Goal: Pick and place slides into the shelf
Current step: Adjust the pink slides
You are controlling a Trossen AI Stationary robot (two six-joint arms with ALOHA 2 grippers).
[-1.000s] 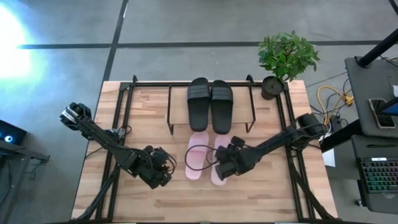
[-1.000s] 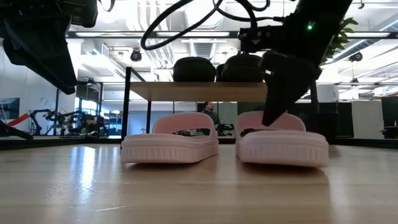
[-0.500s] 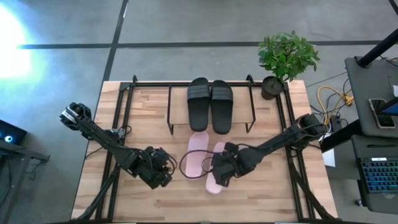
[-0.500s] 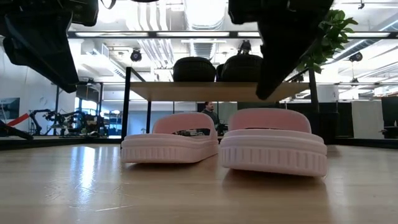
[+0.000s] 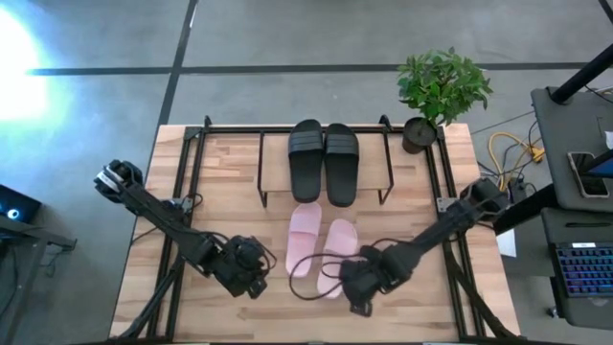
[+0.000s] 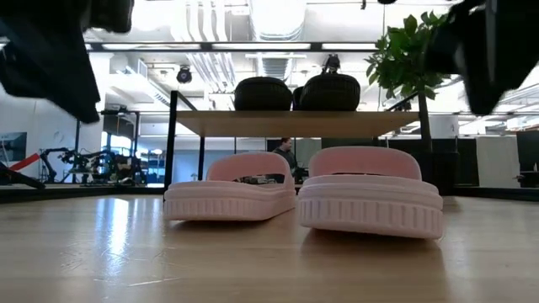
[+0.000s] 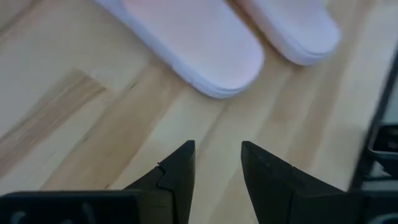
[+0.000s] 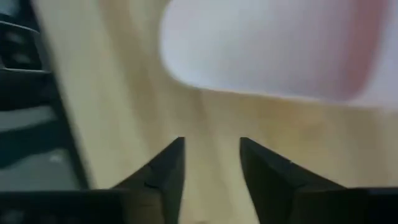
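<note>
Slides are being shown in two pairs around the shelf [image 5: 263, 172]. The black pair [image 5: 324, 161] is being carried on the shelf's wood board; the pink pair is lying on the table [image 5: 172, 163] just in front of the shelf, toward the arms. With the shelf as the landmark, and moving left to right: the left gripper [image 5: 251, 278] is being held left of the pink pair and well in front of the shelf, its fingers [image 7: 180, 171] apart with only bare wood between them. The left pink slide [image 5: 305, 238] is sitting closer to the shelf's front edge, apart from both grippers. The right pink slide [image 5: 339, 251] is lying just beside it, a little farther from the shelf. The right gripper [image 5: 362, 284] is being held at that slide's near end, fingers [image 8: 168, 168] apart and nothing clamped; in its wrist view the slide's rounded end lies just ahead of the fingertips.

The slides are being judged light, foamy and slightly yielding, with moulded ribbed soles, so slipping is probably not being risked much. A grip is best being taken on the wide strap [image 6: 364, 160], or across the sole edge, where the jaws can span the thickness. Tilting is to be expected if one end alone is being pinched.
</note>
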